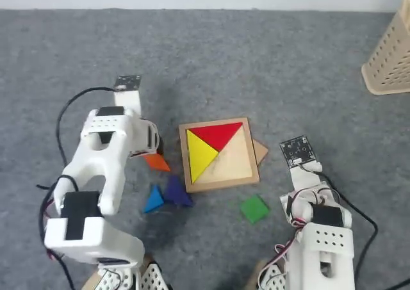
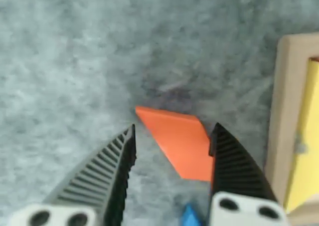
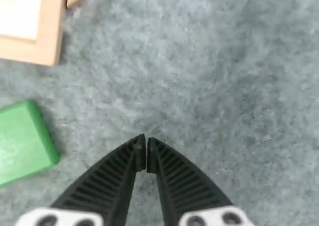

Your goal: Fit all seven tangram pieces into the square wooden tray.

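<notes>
The left pincer (image 2: pixel 174 130) is spread wide over the flat orange piece (image 2: pixel 179 146), which lies on the grey table (image 2: pixel 75 61) near the wooden tray (image 2: pixel 286 111); if it closes too high, the thin piece could slip away.

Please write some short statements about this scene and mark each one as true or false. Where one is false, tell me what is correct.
1. The red triangle and the yellow triangle lie inside the wooden tray. True.
2. The green square lies inside the tray. False: it lies on the carpet, outside the tray.
3. The left gripper is open, with the orange piece between its fingers. True.
4. The right gripper holds the blue triangle. False: it is shut on nothing, and the blue triangle lies on the carpet.
</notes>
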`<move>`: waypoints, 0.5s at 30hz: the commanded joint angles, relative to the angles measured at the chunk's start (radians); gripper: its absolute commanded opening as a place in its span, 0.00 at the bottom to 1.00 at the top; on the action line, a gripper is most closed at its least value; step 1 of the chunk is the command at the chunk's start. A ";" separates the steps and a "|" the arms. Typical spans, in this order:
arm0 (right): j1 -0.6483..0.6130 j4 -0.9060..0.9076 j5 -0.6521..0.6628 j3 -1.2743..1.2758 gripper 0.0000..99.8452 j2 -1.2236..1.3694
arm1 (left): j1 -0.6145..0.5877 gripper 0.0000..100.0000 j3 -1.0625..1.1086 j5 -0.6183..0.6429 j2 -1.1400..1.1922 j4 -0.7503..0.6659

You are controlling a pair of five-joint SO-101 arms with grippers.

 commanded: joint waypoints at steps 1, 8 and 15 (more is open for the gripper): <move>-0.012 0.016 0.012 -0.002 0.01 -0.021 | -0.044 0.22 -0.010 -0.021 -0.133 0.017; -0.012 0.016 0.012 -0.002 0.01 -0.021 | -0.046 0.22 0.051 -0.054 -0.173 -0.020; -0.012 0.016 0.012 -0.002 0.01 -0.021 | -0.049 0.22 0.088 -0.061 -0.133 -0.018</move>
